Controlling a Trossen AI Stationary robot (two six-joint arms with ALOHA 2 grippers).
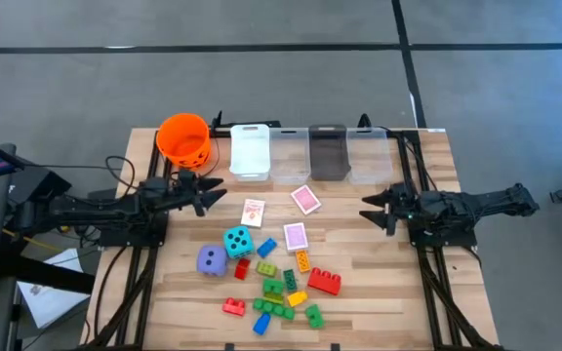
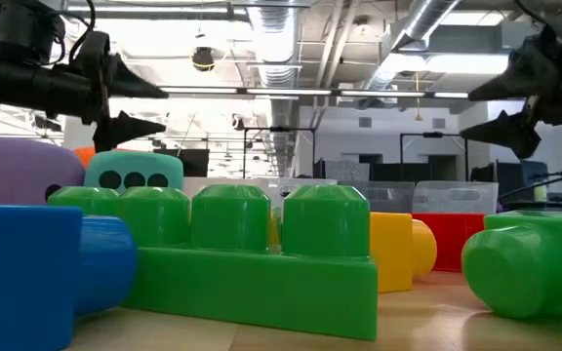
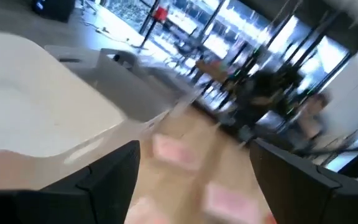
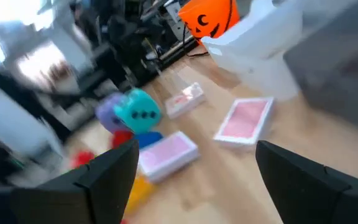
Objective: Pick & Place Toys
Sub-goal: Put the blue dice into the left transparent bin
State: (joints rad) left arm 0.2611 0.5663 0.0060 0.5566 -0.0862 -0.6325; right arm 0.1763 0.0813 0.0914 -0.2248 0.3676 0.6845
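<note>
Pink cards (image 1: pixel 304 199) x3, dice (image 1: pixel 238 241) x2, bins (image 1: pixel 250 151) x4

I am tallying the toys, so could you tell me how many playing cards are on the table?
3: one card nearest the left gripper, one before the bins, one just above the brick pile. None seem hidden.

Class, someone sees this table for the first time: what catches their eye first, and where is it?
The orange bucket glows at the table's far left corner, beside a row of rectangular bins. Nearer the front lies a bright heap of building bricks, with a teal die and purple die at its left.
</note>
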